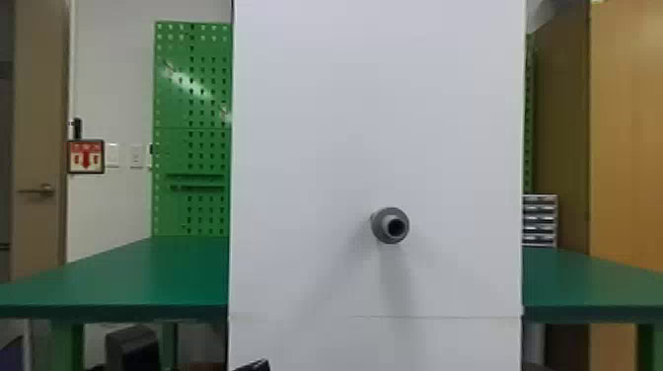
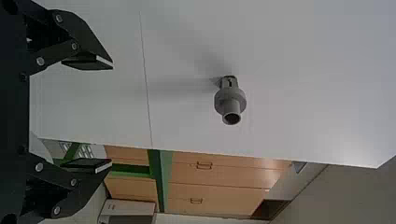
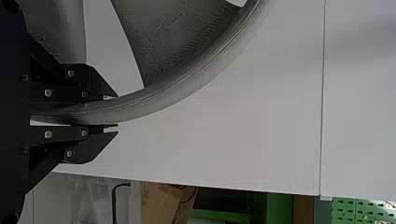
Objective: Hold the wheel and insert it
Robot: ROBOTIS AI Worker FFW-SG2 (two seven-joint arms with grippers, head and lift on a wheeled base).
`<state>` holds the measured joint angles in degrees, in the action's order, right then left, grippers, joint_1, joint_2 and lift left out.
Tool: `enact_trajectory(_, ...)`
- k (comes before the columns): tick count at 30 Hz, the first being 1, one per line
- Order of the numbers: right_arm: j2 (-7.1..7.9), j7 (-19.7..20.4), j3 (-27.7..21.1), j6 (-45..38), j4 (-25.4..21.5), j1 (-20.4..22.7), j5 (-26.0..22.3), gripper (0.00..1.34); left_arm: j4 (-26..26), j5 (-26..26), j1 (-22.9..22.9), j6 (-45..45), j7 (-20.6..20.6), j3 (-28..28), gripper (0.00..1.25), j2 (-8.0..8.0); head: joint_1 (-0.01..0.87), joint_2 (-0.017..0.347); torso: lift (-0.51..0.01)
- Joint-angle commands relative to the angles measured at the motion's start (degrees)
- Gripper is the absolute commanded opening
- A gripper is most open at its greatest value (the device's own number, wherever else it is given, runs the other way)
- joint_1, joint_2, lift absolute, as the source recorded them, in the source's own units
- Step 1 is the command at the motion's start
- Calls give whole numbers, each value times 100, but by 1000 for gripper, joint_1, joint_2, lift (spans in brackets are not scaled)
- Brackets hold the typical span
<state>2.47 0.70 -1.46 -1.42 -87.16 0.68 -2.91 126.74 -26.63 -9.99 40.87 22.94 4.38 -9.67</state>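
The left gripper (image 1: 252,366) shows as a black tip at the head view's bottom edge, below and left of the grey hub shaft (image 1: 389,225) on the white panel. In the left wrist view the left gripper (image 2: 112,114) is open and holds nothing; the shaft (image 2: 230,100) stands out from the panel beyond its fingertips. In the right wrist view the right gripper (image 3: 116,111) is shut on the rim of the grey wheel (image 3: 173,91), one finger on each side. Wide spokes run inward from the rim, and part of the wheel lies outside that view.
The tall white panel (image 1: 306,148) stands upright in front, a thin seam running across it below the shaft. Green tabletops (image 1: 148,276) extend on both sides behind it. Farther back are a green pegboard (image 1: 192,108) and a wooden cabinet (image 1: 626,138).
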Motion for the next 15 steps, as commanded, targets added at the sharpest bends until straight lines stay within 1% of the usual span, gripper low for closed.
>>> enact_trajectory(1, -115, 0, -39, -165, -257, -42, 124, 328, 0, -9, -3, 0, 0, -8, 746, 0, 0, 15, -491)
enact_trajectory(3, -168, 0, -92, -306, -433, -59, 194, 328, 0, -9, -3, 0, 0, -8, 746, 0, 0, 15, -491)
enact_trajectory(7, -203, 0, -153, -561, -767, -95, 221, 328, 0, -9, -3, 0, 0, -8, 746, 0, 0, 15, -491)
enact_trajectory(15, -133, 0, -92, -1255, -1347, -244, 212, 328, 0, -9, -21, 0, 0, 1, 746, -18, 0, 15, -491)
